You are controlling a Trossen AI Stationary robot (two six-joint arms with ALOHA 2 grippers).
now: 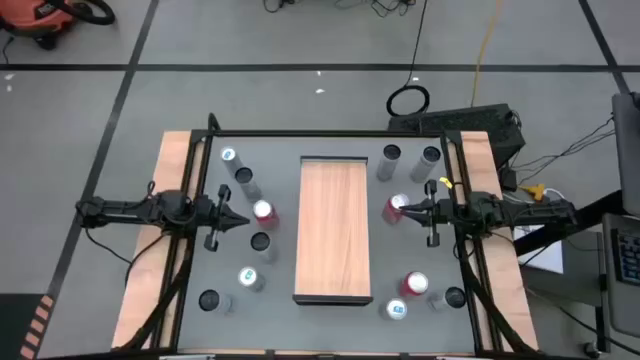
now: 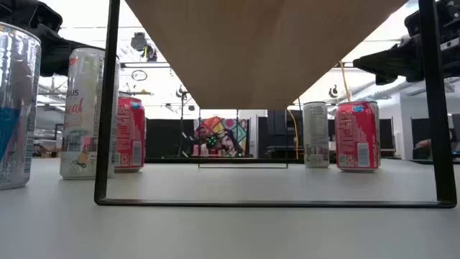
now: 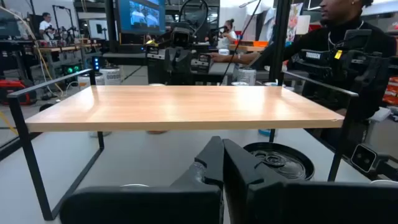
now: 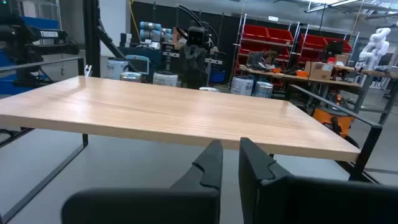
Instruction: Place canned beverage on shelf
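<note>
- Left gripper (image 1: 240,219), fingers pressed together and empty, hovers just left of the shelf (image 1: 333,228), beside a red can (image 1: 264,211).
- Right gripper (image 1: 405,210), likewise closed on nothing, faces the shelf's right side, tips at another red can (image 1: 396,207).
- The shelf's wood-grain top is bare; cans stand on both sides of it.
- Judgement: spread the fingers before closing in, grip a can mid-body, then lift clear of the shelf's edge.

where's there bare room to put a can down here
The whole top of the shelf is bare. The grey table strips on either side are crowded: cans around the left claw, more cans by the right claw. A narrow bare strip lies at the shelf's far end, between the two can groups.
</note>
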